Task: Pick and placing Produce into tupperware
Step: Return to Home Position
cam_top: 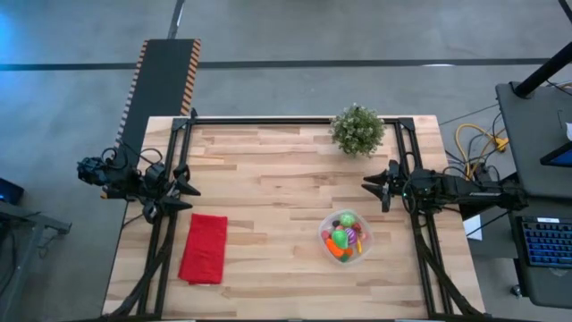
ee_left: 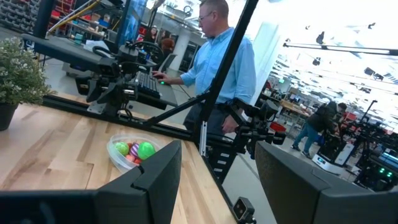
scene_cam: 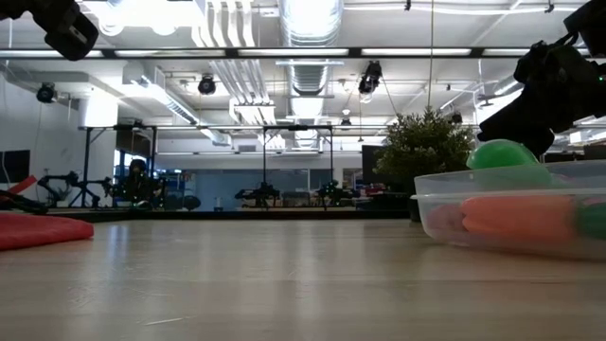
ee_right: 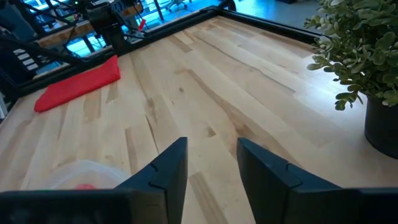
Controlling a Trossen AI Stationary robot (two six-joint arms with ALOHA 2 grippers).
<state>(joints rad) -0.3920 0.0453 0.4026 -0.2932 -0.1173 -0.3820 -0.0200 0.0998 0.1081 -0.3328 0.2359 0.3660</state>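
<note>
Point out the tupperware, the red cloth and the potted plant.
tupperware (cam_top: 322,234), high view, its clear left rim.
red cloth (cam_top: 204,249), high view, middle of the cloth.
potted plant (cam_top: 358,130), high view, centre of its leaves.

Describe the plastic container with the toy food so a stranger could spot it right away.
On the wooden table seen from above, look at the right half, below the potted plant in the picture. There sits a round clear tub holding bright toy produce. It is the only see-through thing; the red cloth on the left lies flat.
</note>
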